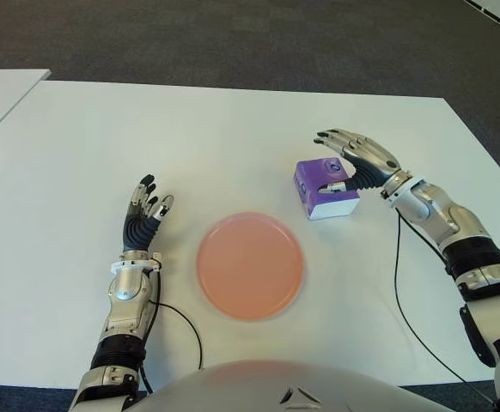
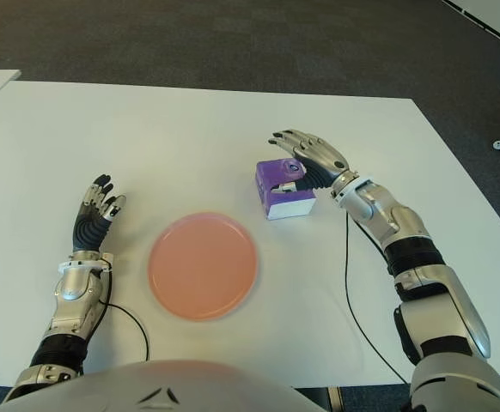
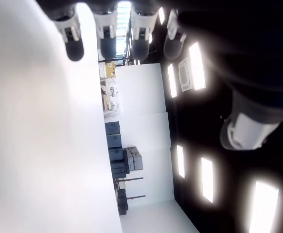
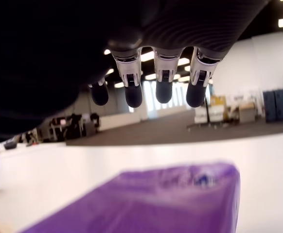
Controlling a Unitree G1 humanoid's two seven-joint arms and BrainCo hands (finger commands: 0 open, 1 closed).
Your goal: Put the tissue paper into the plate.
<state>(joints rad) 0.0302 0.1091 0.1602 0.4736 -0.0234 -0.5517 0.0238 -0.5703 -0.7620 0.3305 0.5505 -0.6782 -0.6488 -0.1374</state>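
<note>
From the head camera's left eye, a small purple tissue pack (image 1: 325, 190) with a white lower edge sits on the white worktop (image 1: 233, 137), just beyond and to the right of a round salmon-pink plate (image 1: 250, 265) and apart from it. The right hand (image 1: 357, 163) hovers over the pack's right side, fingers (image 1: 340, 137) spread above it, thumb held over its top, nothing gripped. The left hand (image 1: 144, 210) shows left of the plate, fingers open and pointing away. The right eye gives the same layout. The left wrist view shows only extended fingertips (image 3: 74, 48) beside bare worktop. The right wrist view looks past four straight fingertips (image 4: 164, 91) onto the glossy purple top of the pack.
</note>
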